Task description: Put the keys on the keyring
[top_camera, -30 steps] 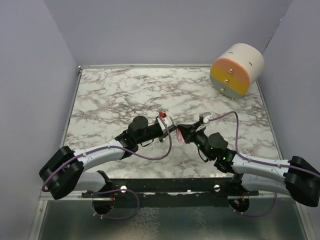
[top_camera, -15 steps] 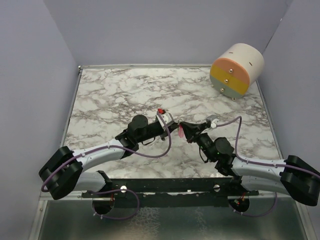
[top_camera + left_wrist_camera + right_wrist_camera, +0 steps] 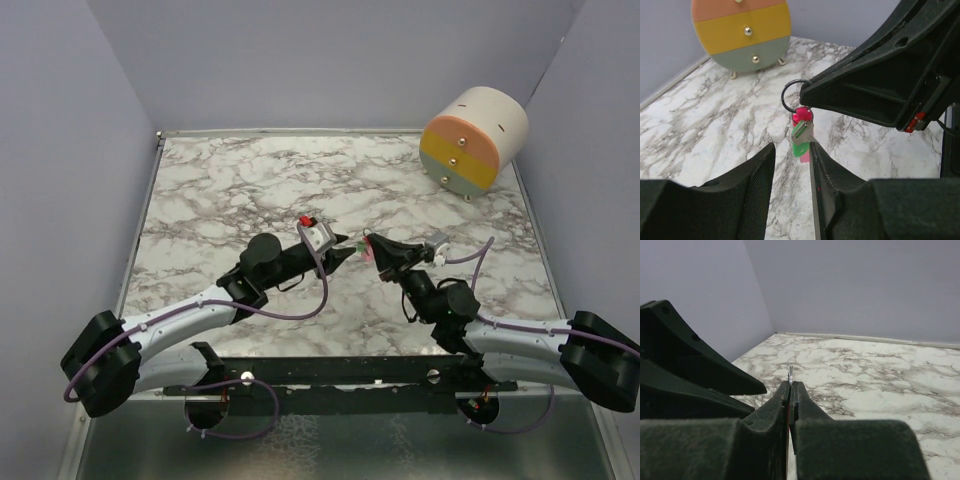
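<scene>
The right gripper (image 3: 806,93) is pinched tight on the keyring (image 3: 783,97), holding it up above the marble table (image 3: 220,200). Both keys (image 3: 800,135) hang from the ring: the pink-headed one (image 3: 802,116) on top and the green one (image 3: 800,147) lower. They dangle just beyond the tips of the left gripper (image 3: 790,155) and in line with its gap. Its fingers (image 3: 757,170) stand a little apart and hold nothing. From above the keys look clear of those tips, though they are too small there to be sure. A second ago the left gripper was closed and pressed up against the right one. Since then it has parted its fingers and drawn back to the left, leaving open space between the two.
</scene>
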{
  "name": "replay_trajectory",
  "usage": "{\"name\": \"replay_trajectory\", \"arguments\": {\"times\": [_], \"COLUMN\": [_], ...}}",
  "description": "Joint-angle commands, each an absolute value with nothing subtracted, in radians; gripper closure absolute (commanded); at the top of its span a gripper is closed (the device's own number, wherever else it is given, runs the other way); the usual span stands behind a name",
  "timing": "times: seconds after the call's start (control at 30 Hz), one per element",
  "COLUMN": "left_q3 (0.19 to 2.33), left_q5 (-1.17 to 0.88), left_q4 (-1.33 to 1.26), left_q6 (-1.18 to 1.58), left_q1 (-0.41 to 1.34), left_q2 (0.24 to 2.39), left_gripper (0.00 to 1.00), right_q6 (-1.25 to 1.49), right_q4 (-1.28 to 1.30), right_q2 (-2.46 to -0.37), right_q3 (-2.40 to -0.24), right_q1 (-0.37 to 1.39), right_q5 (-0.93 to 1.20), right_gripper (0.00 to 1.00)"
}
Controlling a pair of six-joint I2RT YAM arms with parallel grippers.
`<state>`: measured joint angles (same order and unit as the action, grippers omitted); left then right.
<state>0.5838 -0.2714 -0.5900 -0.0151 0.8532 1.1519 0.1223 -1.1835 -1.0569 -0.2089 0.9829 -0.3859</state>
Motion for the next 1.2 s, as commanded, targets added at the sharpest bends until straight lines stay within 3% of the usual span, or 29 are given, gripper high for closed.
{"name": "replay_trajectory", "arguments": {"times": [0.0, 0.47, 1.17], "left_q3": [0.561, 0.587, 0.612], "left_q5": [-0.154, -0.221, -0.297], "left_q4": [-0.596, -0.628, -0.648], "left_q6": [-0.005, -0.017, -0.058], "left_q1": [0.857, 0.856, 0.853], "left_q2": [1.076, 1.083, 1.116], "left_gripper": [0.63, 0.61, 0.64], "right_q6": [0.049, 0.017, 0.011], "right_q4": [-1.24, -1.228, -1.221], "right_q2": [-1.037, -1.033, -1.053], "right_q3": [-0.206, -0.198, -0.193], "right_q1": [0.988, 0.988, 0.988], "right_q5": [-0.347, -0.167, -0.126], "right_gripper": [0.99, 0.99, 0.99]}}
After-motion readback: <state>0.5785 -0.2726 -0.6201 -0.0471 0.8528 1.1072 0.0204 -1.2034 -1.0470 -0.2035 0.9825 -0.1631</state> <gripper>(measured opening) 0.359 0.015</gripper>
